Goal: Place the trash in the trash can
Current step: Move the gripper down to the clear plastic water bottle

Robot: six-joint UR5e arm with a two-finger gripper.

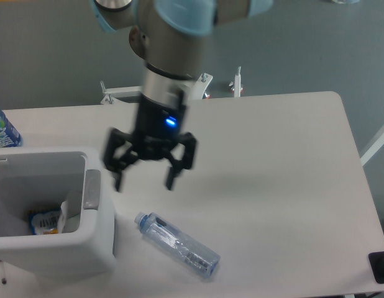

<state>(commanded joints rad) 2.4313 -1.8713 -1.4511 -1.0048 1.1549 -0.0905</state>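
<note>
While the gripper hangs above the white table, its two fingers are spread wide apart and there is nothing between them. It is located between the trash can and the middle of the table, a little above and behind the clear water bottle. The bottle lies on its side on the table, just to the right of the trash can, with the pale blue cap directed toward the can and not touching it. The crumpled white wrapper is inside the trash can, leaning at the right inner wall, next to a blue and orange packet on the bottom. The can has a grey pad on its right rim. A bottle with a bright blue label stands at the left edge of the view, behind the can
</note>
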